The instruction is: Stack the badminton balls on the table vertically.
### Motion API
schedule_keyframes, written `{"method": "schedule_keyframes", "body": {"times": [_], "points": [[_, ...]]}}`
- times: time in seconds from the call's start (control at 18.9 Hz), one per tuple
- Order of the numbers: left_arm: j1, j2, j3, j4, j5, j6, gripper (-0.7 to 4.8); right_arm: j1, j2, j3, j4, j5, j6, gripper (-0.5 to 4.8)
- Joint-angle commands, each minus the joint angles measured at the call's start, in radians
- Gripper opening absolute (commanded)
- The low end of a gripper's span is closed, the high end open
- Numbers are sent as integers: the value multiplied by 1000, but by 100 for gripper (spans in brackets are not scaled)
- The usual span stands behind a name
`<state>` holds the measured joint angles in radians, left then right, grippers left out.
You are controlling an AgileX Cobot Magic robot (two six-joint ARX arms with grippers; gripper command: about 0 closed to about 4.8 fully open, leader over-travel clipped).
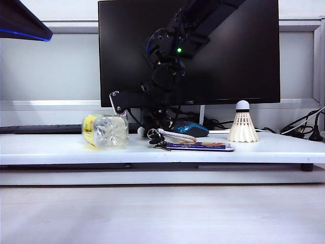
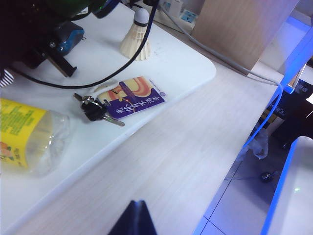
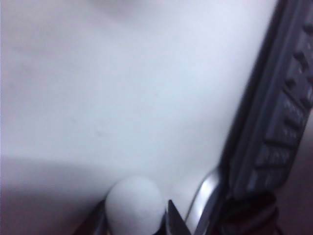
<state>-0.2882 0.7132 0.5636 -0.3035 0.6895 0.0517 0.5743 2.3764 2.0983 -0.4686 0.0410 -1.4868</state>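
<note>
A: Sitting between the right jaws (image 3: 134, 220) is the rounded white cork tip of one of the badminton balls (image 3: 134, 205); the fingers (image 3: 177, 220) flank it closely on both sides, though whether they press on it I cannot tell

B: And where is that arm in the exterior view?

A: Low over the white counter (image 1: 51, 147), behind the keys (image 1: 158, 144), in front of the black monitor (image 1: 244, 51). A small white knob (image 1: 140, 131) shows just beside the bottle, likely that same tip

B: The other shuttlecock?

A: Upright on its skirt (image 1: 242, 124) toward the right of the counter, cork up, well apart from the right jaws

B: What crowds the spot?

A: A clear bottle with a yellow label (image 1: 105, 131) lies on its side just to the left; a white cord (image 1: 177, 136) with the keys and a purple card (image 1: 200, 146) lie in front; a blue mouse (image 1: 190, 128) sits behind

B: The left jaws?

A: Only a dark tip (image 2: 134, 220) shows in the left wrist view, above the pale wood-grain surface (image 2: 171, 161), off the counter; apart or together I cannot tell
</note>
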Motion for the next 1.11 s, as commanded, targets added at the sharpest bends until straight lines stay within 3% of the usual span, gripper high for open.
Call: {"method": "schedule_keyframes", "body": {"times": [0.05, 0.26, 0.48, 0.64, 0.9, 1.01, 1.11], "points": [[0, -2, 3, 16, 11, 1, -6, 0, -40, 7, 33, 9, 97, 134], [0, -2, 3, 23, 11, 1, -6, 0, -84, 7, 43, 4, 242, 134], [0, -2, 3, 27, 15, 0, -6, 0, -137, 7, 57, -22, 462, 135], [0, -2, 3, 29, 39, 0, -6, -2, -200, 7, 111, -54, 727, 136], [0, -2, 3, 29, 56, 0, -6, -40, -250, 7, 26, -108, 985, 139], [0, -2, 3, 29, 57, 0, -6, -71, -252, 7, -30, -151, 1089, 139], [0, -2, 3, 28, 59, 0, -5, -112, -263, 7, -43, -295, 1206, 139]]}}
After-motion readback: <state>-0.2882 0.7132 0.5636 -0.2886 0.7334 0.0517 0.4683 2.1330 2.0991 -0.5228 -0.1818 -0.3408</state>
